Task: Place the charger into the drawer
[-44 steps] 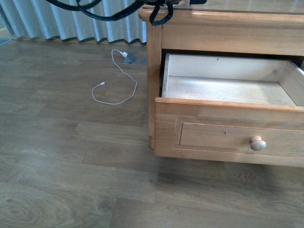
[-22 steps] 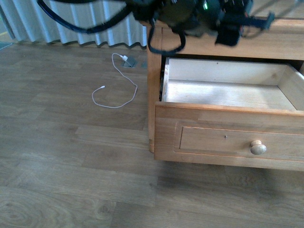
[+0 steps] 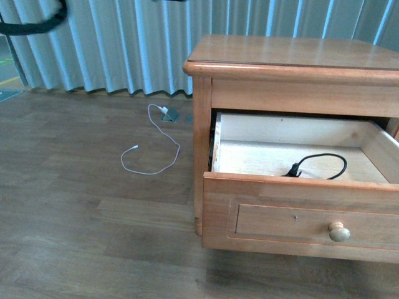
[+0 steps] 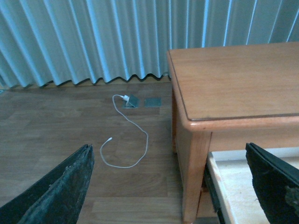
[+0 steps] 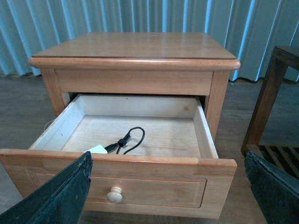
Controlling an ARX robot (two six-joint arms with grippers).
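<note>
Now the charger [image 5: 96, 149] lies inside the open drawer [image 5: 205, 135], ahead of my right fingers [image 5: 51, 196] and between them, just behind its front. Both pairs stand apart, empty; left fingers [image 4: 56, 191] face the nightstand [image 4: 233, 79] corner, so right looks nearer.

1. The drawer [image 5: 140, 173] stands pulled out of the nightstand [image 5: 135, 46].
2. The charger [image 5: 96, 149] lies inside, just behind the front wall — its black cable [image 5: 134, 135] looped beside it.
3. The right gripper [image 5: 167, 161] spreads wide, holding nothing.
</note>
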